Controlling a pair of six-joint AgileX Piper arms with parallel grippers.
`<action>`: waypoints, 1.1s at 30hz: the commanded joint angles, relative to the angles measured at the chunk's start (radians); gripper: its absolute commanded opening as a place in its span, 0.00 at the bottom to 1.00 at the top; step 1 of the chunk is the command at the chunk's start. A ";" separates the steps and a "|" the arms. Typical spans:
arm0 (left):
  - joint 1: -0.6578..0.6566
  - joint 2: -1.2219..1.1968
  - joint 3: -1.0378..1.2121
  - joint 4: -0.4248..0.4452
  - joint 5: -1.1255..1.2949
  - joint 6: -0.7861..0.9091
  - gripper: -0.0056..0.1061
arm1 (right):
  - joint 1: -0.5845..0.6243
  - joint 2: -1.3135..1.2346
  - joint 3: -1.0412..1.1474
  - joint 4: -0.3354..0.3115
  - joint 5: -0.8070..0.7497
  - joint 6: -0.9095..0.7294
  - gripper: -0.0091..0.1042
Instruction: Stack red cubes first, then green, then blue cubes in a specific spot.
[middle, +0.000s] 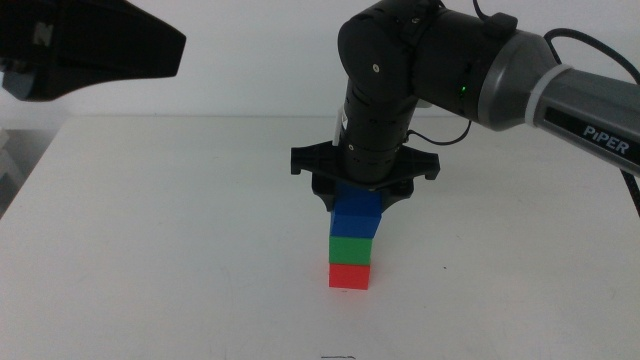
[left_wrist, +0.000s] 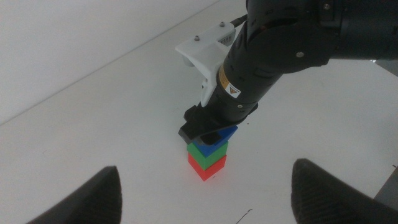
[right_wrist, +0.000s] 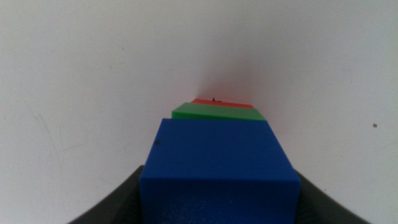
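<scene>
A red cube (middle: 350, 276) sits on the white tabletop (middle: 150, 230) with a green cube (middle: 354, 247) on it and a blue cube (middle: 358, 215) on top, a little askew. My right gripper (middle: 358, 198) comes down from above and is shut on the blue cube, which rests on the green one. In the right wrist view the blue cube (right_wrist: 217, 155) fills the space between the jaws, with the green (right_wrist: 217, 112) and red (right_wrist: 221, 102) edges beyond. My left gripper (middle: 90, 50) waits high at the far left, open and empty. Its wrist view shows the stack (left_wrist: 208, 167) from afar.
The right arm's dark body (middle: 420, 70) looms over the stack from the right. A cable (middle: 440, 135) trails behind it. Bare white table lies all around the stack, and its left edge (middle: 30, 170) shows at the far left.
</scene>
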 joint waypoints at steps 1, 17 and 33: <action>-0.003 -0.009 -0.025 -0.034 -0.064 -0.004 0.89 | 0.002 -0.046 -0.032 -0.034 0.031 -0.007 0.54; -0.003 -0.009 -0.025 -0.034 -0.064 -0.004 0.89 | -0.039 -0.144 -0.032 -0.020 -0.019 -0.118 0.76; -0.003 -0.009 -0.025 -0.034 -0.064 -0.004 0.89 | -0.412 -0.475 -0.032 0.176 -0.020 -0.524 0.76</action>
